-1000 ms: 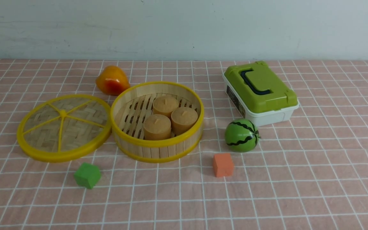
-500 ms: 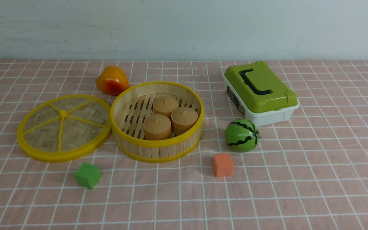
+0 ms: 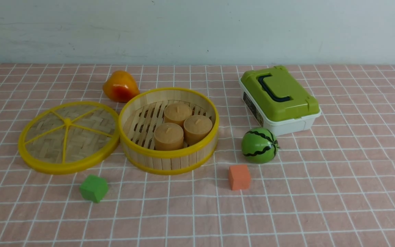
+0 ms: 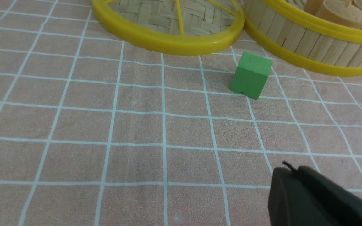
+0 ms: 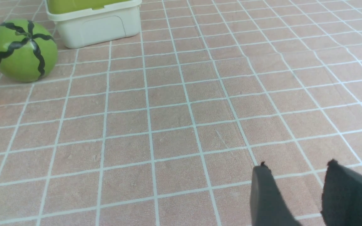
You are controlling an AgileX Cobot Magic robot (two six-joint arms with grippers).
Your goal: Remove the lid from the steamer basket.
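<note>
The lid (image 3: 68, 136), woven bamboo with a yellow rim and spokes, lies flat on the cloth just left of the steamer basket (image 3: 168, 161), touching or nearly touching it. The basket is uncovered and holds three tan cylinders (image 3: 168, 136). Both show at the edge of the left wrist view: the lid (image 4: 168, 44) and the basket (image 4: 309, 47). My left gripper (image 4: 289, 171) is shut and empty above bare cloth, short of the green cube. My right gripper (image 5: 297, 166) is open and empty over bare cloth. Neither gripper shows in the front view.
A green cube (image 3: 94, 188) lies in front of the lid. An orange cube (image 3: 239, 177) and a toy watermelon (image 3: 259, 145) lie right of the basket. A white box with a green lid (image 3: 279, 99) stands at the back right. An orange-yellow fruit (image 3: 120, 86) sits behind the basket.
</note>
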